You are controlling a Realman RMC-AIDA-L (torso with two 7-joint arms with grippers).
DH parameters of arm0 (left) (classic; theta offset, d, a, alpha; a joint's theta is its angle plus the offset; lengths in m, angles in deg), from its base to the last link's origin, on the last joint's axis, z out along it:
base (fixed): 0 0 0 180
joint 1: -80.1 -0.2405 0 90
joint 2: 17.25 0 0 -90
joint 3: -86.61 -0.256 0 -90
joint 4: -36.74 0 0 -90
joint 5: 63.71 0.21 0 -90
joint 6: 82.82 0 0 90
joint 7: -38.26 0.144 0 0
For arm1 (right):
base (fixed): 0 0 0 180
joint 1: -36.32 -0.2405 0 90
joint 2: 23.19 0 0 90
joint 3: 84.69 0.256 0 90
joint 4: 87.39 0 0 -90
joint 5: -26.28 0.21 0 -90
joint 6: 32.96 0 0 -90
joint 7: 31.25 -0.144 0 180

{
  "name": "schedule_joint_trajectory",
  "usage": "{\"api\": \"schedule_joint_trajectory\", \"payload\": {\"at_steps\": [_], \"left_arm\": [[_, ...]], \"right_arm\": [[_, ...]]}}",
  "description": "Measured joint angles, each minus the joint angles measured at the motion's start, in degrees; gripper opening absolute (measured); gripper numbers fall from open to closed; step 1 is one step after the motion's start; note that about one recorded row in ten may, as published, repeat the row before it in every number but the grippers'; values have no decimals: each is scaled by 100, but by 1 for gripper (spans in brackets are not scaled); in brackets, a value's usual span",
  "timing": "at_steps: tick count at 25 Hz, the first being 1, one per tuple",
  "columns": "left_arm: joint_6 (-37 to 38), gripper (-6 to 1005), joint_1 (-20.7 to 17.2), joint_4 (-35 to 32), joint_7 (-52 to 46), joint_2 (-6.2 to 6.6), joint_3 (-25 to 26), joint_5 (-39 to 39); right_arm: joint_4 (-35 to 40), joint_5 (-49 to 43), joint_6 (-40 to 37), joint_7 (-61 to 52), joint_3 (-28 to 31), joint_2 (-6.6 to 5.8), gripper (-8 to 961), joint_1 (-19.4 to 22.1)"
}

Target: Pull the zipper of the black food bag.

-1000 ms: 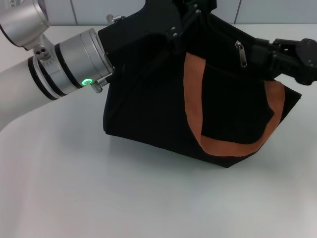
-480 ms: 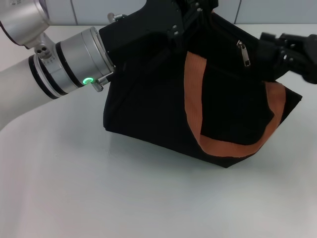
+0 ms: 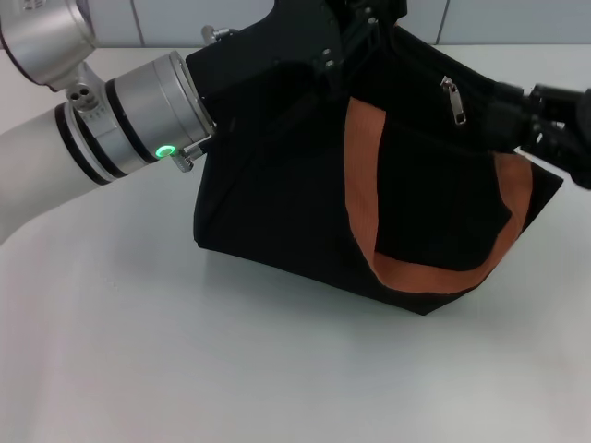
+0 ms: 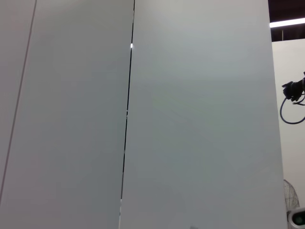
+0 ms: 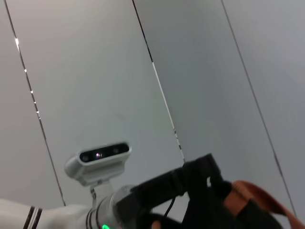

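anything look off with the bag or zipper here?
The black food bag sits askew: its top edge is held up by the left claw, so the body leans and sags toward the table. The zipper pull hangs free; the right claw is beside it, not gripping it. No damage visible.

My head view is evenly and softly lit from above. The glossy white tabletop (image 3: 277,369) shows broad pale sheen patches but no hard glare. The boxy black fabric food bag (image 3: 305,212) throws only a thin, faint shadow along its near edge, and its fabric is so dark that folds barely read. A small green indicator light (image 3: 164,151) glows on my left arm. My wrist views show pale grey wall panels (image 4: 200,119), flat and uniformly lit, with bright glints along the seams.
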Motion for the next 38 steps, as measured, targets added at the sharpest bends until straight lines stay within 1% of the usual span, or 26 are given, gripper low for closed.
{"api": "schedule_joint_trajectory", "payload": {"at_steps": [5,10,15,16,19,20,21,24,25,26,30,36,38], "left_arm": [[-106,25,0,-1,0,0,-22,-10],[-84,25,1,-18,-27,0,-28,-9],[-75,25,4,-51,-51,0,-51,-13],[-73,25,4,-57,-53,0,-72,-33],[-68,25,6,-79,-44,0,-261,-247],[-68,25,6,-79,-44,0,-261,-247],[-74,25,5,-118,-30,0,-365,-356],[-74,25,5,-118,-30,0,-365,-356],[-115,25,-39,-268,-13,0,-558,-475],[-138,25,-36,-286,-11,0,-592,-484],[-154,25,-26,-286,-10,0,-602,-486],[-203,26,-24,-293,-6,0,-609,-503],[-217,26,-24,-297,-5,0,-611,-504]], "right_arm": [[-81,12,60,8,-23,0,259,97],[-221,13,220,-19,-27,-10,258,54],[-268,17,333,-119,-154,-16,258,-7],[-260,15,344,-320,-284,-24,258,-41],[-219,10,385,-470,-381,-28,258,-45],[-208,12,411,-497,-398,-28,258,-41],[-204,19,480,-545,-380,-27,258,-28],[-202,19,539,-628,-365,-25,258,-24],[-202,19,572,-660,-364,-25,258,-24],[-201,19,656,-706,-377,-23,258,-27],[-201,19,710,-722,-428,-22,258,-58],[-204,30,624,-732,-734,-27,257,-163],[-204,30,629,-733,-727,-25,257,-166]]}}
